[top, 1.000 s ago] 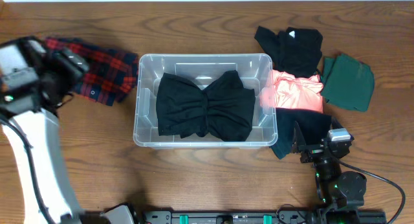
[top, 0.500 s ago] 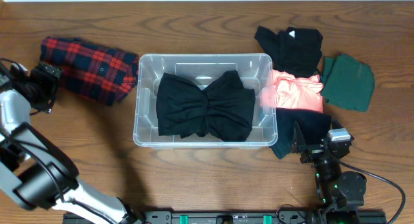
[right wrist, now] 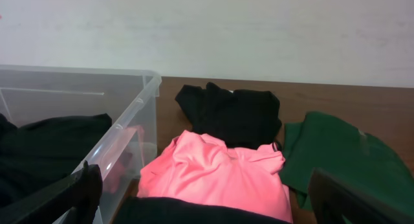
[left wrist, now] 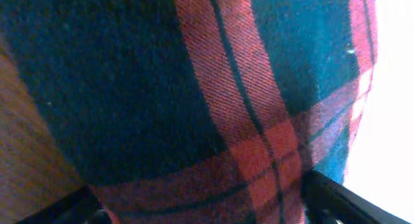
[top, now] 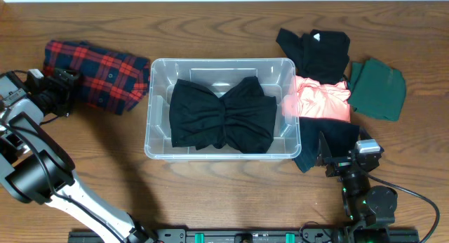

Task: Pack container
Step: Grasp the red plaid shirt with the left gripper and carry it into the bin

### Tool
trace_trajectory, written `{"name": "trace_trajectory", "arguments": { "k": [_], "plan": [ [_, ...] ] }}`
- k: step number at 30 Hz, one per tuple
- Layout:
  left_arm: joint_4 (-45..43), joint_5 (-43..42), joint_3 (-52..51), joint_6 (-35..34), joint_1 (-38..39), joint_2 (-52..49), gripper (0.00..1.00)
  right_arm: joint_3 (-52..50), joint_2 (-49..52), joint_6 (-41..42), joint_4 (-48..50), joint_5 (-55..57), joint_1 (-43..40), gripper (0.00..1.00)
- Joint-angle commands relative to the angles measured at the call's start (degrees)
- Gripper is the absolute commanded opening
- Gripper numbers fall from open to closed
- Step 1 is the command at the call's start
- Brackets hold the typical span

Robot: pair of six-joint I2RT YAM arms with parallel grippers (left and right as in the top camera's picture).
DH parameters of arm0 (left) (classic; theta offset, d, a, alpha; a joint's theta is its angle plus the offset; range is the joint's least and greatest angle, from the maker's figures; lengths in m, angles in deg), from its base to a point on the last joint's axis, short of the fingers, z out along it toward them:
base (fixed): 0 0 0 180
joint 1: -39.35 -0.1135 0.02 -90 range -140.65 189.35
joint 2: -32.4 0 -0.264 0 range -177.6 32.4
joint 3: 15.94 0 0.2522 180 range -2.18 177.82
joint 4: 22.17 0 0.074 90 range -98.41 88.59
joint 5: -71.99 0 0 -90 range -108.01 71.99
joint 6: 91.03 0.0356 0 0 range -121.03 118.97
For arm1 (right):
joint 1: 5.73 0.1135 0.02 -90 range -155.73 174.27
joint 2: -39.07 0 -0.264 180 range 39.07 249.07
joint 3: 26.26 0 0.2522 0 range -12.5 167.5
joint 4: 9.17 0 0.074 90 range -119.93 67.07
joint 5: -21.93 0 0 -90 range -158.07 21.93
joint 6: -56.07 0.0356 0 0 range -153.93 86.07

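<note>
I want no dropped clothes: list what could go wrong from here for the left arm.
1. The open left gripper sits at the edge of the folded red-and-navy plaid fabric shirt; a shallow pinch may catch one layer and unfold it.
2. The crumpled black cloth garment covers most of the floor of the large clear plastic rectangular container, so the shirt may drape over the rim.

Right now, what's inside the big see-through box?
A black garment lies inside the container, covering most of its floor. Anything underneath that cloth is hidden, so I cannot tell whether more is there.
</note>
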Motion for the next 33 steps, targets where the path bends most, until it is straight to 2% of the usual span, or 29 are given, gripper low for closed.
{"name": "trace_trajectory", "arguments": {
  "k": [1, 3, 5, 6, 12, 16, 21, 25, 30, 33],
  "plan": [
    [0.5, 0.0, 0.1, 0.2, 0.0, -3.2, 0.7, -0.1, -0.1, 0.7, -0.2, -0.1, -0.3, 0.99],
    [0.5, 0.0, 0.1, 0.6, 0.0, -3.3, 0.33, -0.1, -0.1, 0.7, -0.2, -0.1, -0.3, 0.99],
    [0.5, -0.1, 0.1, 0.8, 0.0, -3.3, 0.1, -0.1, -0.1, 0.7, -0.2, -0.1, -0.3, 0.99],
    [0.6, -0.9, 0.1, 0.8, 0.0, -3.3, 0.06, -0.1, -0.1, 0.7, -0.2, -0.1, -0.3, 0.99],
    [1.0, -12.7, 0.1, 2.9, -0.2, -2.1, 0.06, -0.1, -0.1, 0.7, -0.2, -0.1, -0.3, 0.99],
    [4.1, -18.6, 0.1, 4.6, -0.2, 2.2, 0.06, -0.1, -0.1, 0.7, -0.2, -0.1, -0.3, 0.99],
    [14.1, -19.0, 0.2, 11.3, -0.1, 15.0, 0.06, -0.1, -0.1, 0.7, -0.2, -0.1, -0.3, 0.99],
    [20.8, -19.0, 0.1, 12.8, 0.5, 28.2, 0.06, -0.1, -0.1, 0.7, -0.2, -0.1, -0.3, 0.99],
    [23.9, -19.0, 0.1, 13.6, 4.2, 44.1, 0.06, -0.1, -0.1, 0.7, -0.2, -0.1, -0.3, 0.99],
    [24.5, -19.0, 0.1, 13.6, 9.4, 51.7, 0.06, -0.1, -0.1, 0.7, -0.2, -0.1, -0.3, 0.99]
  ]
}}
